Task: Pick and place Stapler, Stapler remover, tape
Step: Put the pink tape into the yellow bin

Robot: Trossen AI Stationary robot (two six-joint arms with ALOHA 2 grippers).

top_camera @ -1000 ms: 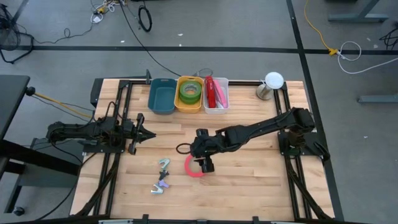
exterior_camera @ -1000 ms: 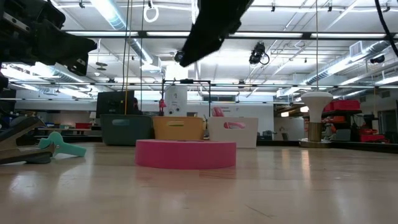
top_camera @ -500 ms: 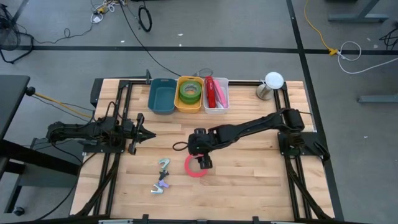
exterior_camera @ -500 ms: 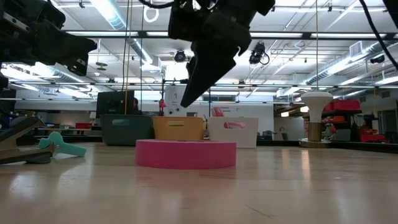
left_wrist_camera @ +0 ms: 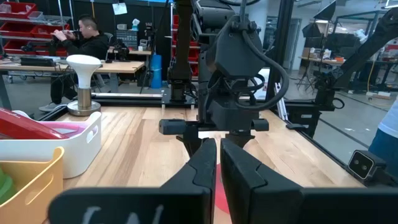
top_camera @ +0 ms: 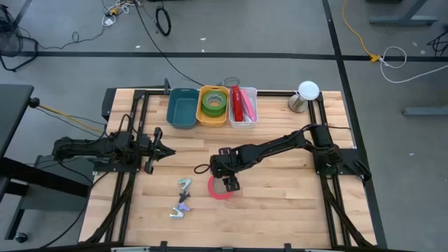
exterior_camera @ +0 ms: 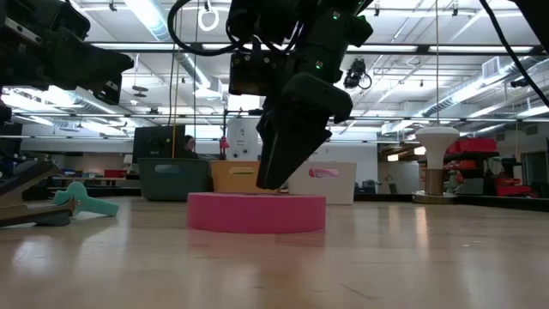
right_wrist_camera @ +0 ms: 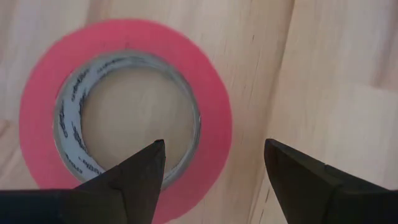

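Straddling the pink tape roll point(right_wrist_camera: 124, 112), the right tool point(right_wrist_camera: 211, 163) gapes empty, seen from its wrist.

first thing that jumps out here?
The right gripper, jaws wide open, hangs right over a pink tape roll lying flat mid-table; the right wrist view shows one jaw over the roll's hole and one outside its rim. At the table's far edge sit three bins: blue, yellow holding a green tape roll, and white with red items. The left gripper waits shut at the left.
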